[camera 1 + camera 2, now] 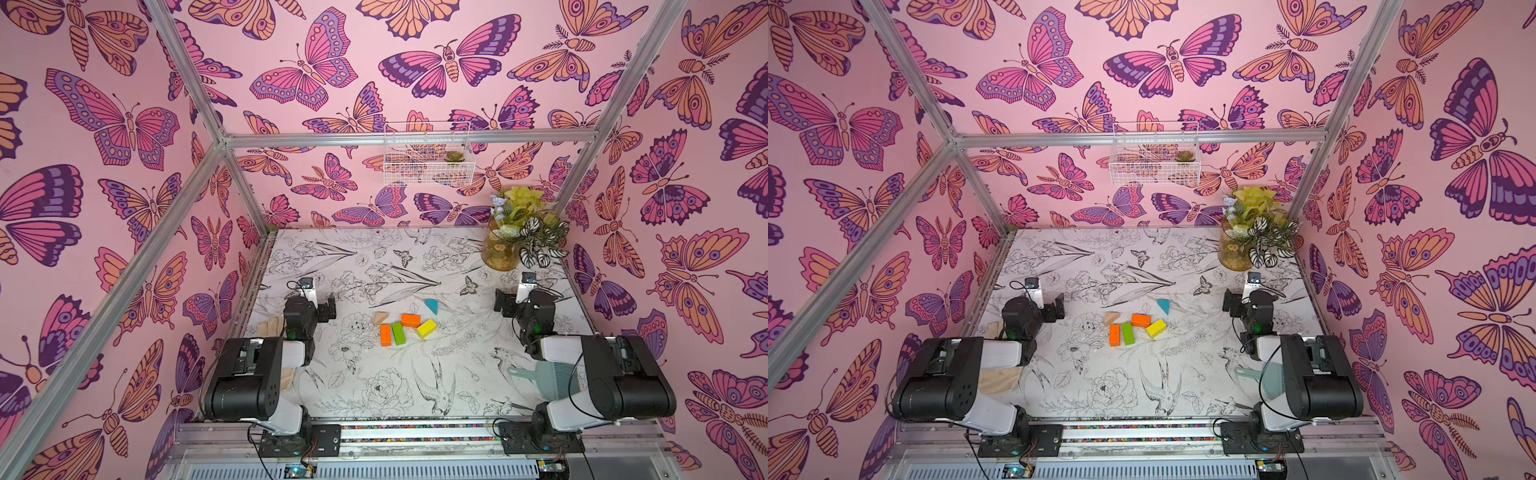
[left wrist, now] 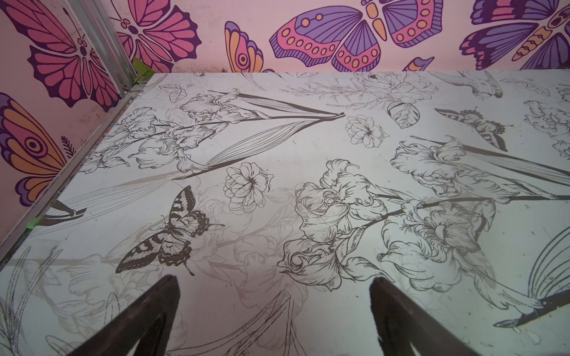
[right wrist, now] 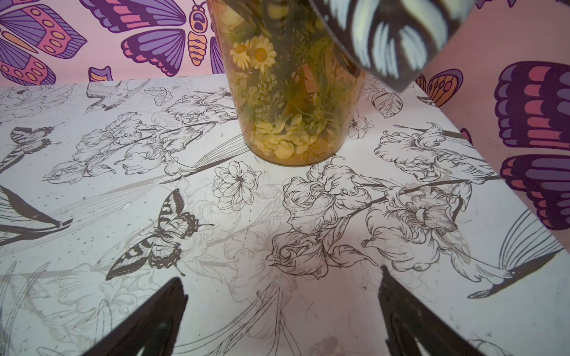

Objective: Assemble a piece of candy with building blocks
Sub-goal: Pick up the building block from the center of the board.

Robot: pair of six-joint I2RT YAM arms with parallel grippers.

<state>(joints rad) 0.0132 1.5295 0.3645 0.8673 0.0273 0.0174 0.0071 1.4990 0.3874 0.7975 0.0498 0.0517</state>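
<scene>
At the worktop centre, the building blocks lie clustered, the teal wedge apart at 1 o'clock. Left claw and right claw, at 9 and 3, gape empty. Gripping one brick could knock touching neighbours askew.

No text, label, brand or number could be read anywhere. Worktop bore only line-drawn flowers, birds, butterflies. Walls showed only printed butterflies, no lettering.
</scene>
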